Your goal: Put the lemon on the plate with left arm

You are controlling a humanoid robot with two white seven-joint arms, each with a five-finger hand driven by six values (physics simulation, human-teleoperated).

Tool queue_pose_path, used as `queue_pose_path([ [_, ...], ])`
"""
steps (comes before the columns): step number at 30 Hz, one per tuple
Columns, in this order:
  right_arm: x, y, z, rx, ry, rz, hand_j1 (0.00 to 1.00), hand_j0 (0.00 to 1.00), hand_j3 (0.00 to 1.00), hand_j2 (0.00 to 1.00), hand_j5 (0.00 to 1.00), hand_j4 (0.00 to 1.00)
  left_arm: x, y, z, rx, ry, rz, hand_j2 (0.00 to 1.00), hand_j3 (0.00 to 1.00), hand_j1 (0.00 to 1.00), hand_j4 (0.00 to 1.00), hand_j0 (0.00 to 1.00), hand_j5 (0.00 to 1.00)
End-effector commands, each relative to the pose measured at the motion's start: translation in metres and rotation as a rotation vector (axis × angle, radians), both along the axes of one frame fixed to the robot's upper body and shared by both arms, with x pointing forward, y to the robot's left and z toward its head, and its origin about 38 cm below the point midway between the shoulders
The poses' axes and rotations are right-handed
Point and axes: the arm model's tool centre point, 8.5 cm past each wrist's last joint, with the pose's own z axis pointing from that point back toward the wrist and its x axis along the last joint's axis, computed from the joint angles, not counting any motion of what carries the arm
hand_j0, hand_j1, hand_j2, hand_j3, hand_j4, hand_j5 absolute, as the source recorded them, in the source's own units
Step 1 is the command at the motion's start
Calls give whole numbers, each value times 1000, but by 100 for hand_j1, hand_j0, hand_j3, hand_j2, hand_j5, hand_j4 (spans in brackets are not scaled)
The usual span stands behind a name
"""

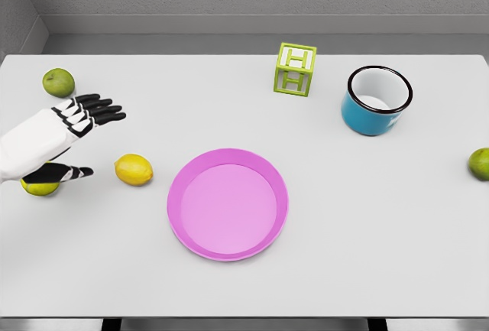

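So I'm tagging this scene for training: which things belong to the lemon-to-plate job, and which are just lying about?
Job:
yellow lemon
round pink plate
left hand, open

Lying about:
green letter block
blue enamel mug
green apple
green fruit at right edge
yellow-green fruit under the hand

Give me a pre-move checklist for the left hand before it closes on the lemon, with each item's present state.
1. Left hand open, holding nothing: ok.
2. Lemon in plain view, free on the table: ok.
3. Hand already around the lemon: not ok, it sits to the lemon's left, apart.
4. Pink plate empty and ready: ok.
5. Yellow-green fruit under the thumb clear of the hand: cannot tell.
6. Path from lemon to plate unobstructed: ok.
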Motion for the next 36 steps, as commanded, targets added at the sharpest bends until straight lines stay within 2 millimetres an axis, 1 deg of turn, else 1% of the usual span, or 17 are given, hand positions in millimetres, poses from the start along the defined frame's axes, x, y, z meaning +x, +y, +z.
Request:
queue_pose_path([
  [1,2,0,0,-4,-6,-3,100,100,100,100,100,100,0,0,1,-4,0,1,100,100,100,100,100,100],
  [4,-5,0,0,1,12,-2,100,100,100,100,100,100,0,-1,-2,11,4,-4,100,100,100,100,100,100],
  [6,-5,0,0,1,10,-1,100,100,100,100,100,100,-2,-4,-1,23,0,-17,100,100,100,100,100,100],
  [8,-5,0,0,1,10,-1,100,100,100,100,100,100,-3,-1,-1,59,7,-20,100,100,100,100,100,100],
  [11,-5,0,0,1,10,-1,100,100,100,100,100,100,-6,-1,-9,96,28,-31,100,100,100,100,100,100],
  [16,-5,0,0,1,10,-1,100,100,100,100,100,100,-16,-18,-35,77,106,-80,100,100,100,100,100,100],
  [19,-5,0,0,1,10,-1,100,100,100,100,100,100,-14,-20,-34,41,107,-76,100,100,100,100,100,100],
  [21,-5,0,0,1,10,-1,100,100,100,100,100,100,-18,-19,-36,-33,193,-81,100,100,100,100,100,100],
  [22,-5,0,0,1,10,-1,100,100,100,100,100,100,-21,-19,-42,-4,280,-106,100,100,100,100,100,100],
  [23,-5,0,0,1,10,-1,100,100,100,100,100,100,-22,-17,-43,17,315,-115,100,100,100,100,100,100],
  [25,-5,0,0,1,10,-1,100,100,100,100,100,100,-22,-18,-44,15,321,-118,100,100,100,100,100,100],
  [27,-5,0,0,1,10,-1,100,100,100,100,100,100,-17,-13,-41,25,312,-104,100,100,100,100,100,100],
  [28,-5,0,0,1,10,0,100,100,100,100,100,100,-14,-13,-34,25,289,-104,100,100,100,100,100,100],
  [30,-5,0,0,1,10,-1,100,100,100,100,100,100,-8,-12,-30,29,271,-97,100,100,100,100,100,100],
  [32,-5,0,0,1,10,-1,100,100,100,100,100,100,4,-5,-37,33,331,42,100,100,100,100,100,100],
  [34,-5,0,0,1,10,-1,100,100,100,100,100,100,9,-3,-46,40,387,136,100,100,100,100,100,100],
  [36,-4,0,0,1,9,-1,100,100,100,100,100,100,12,-5,-48,45,393,134,100,100,100,100,100,100],
])
